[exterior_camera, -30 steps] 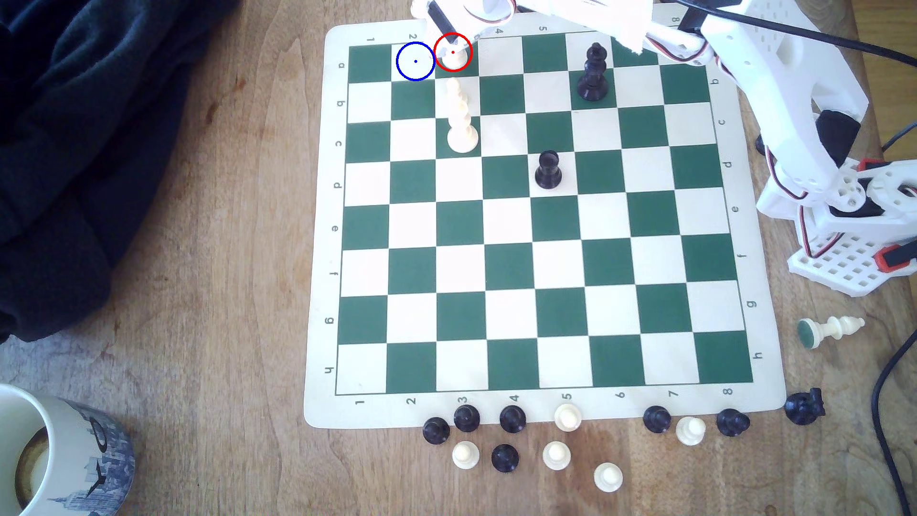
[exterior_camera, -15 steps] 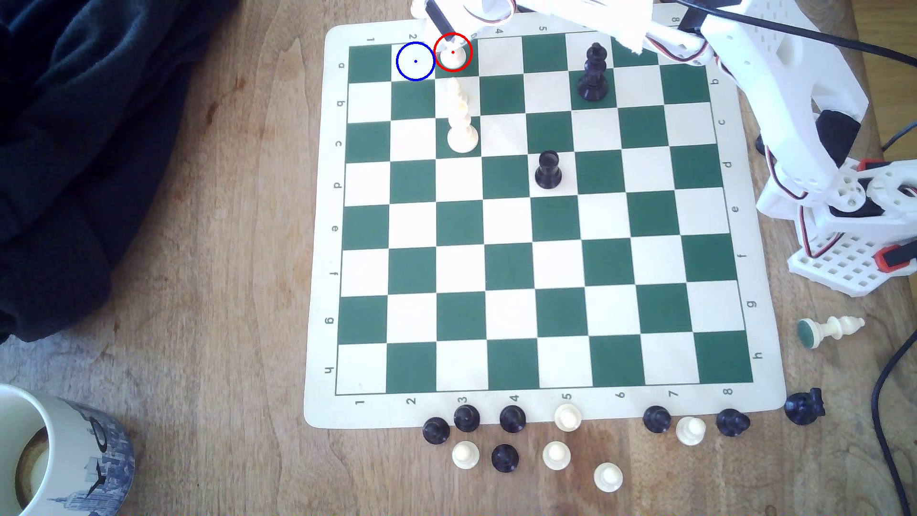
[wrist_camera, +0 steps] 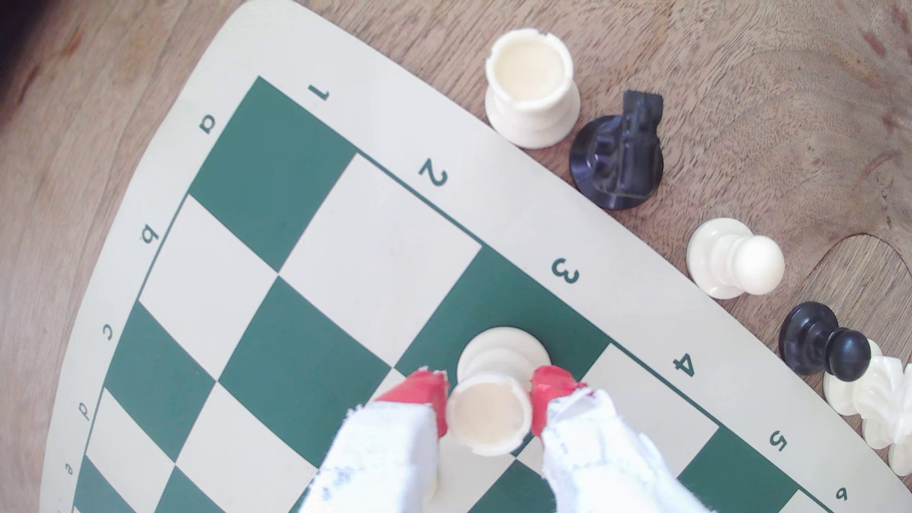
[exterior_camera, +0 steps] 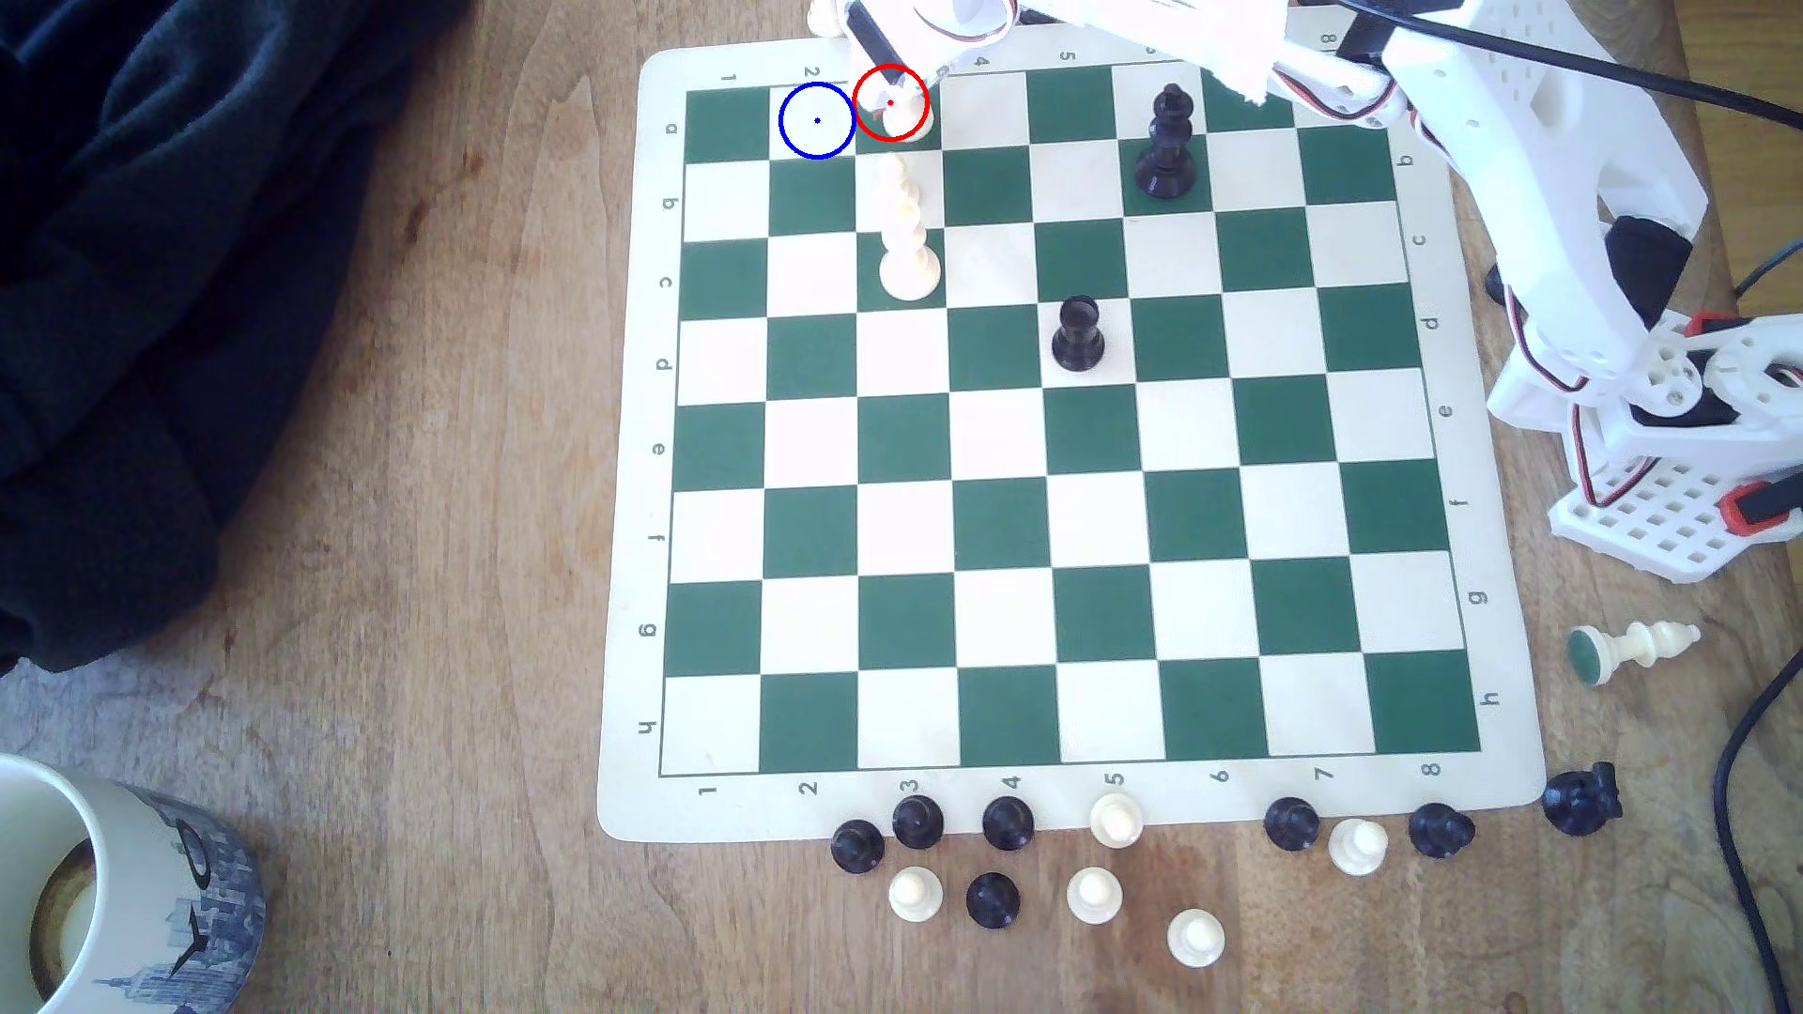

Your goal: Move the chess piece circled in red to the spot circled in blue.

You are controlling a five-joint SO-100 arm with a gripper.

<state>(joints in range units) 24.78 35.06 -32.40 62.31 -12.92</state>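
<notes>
Gripper (wrist_camera: 490, 402) w/ red-tipped fingers (wrist_camera: 419, 394) is closed on the chess piece (wrist_camera: 488, 412), which sits on green sq a3 of the board (exterior_camera: 624, 682), next to the spot (exterior_camera: 818, 121) on a2. Mug (exterior_camera: 127, 897) at the exterior view's lower left on the tabletop (exterior_camera: 390, 585); contents unclear.

Piece nudged in the red ring

We see the chess piece (exterior_camera: 915, 119) now shifted slightly toward the exterior view's right, the gripper (wrist_camera: 488, 407) closing around it.
</notes>
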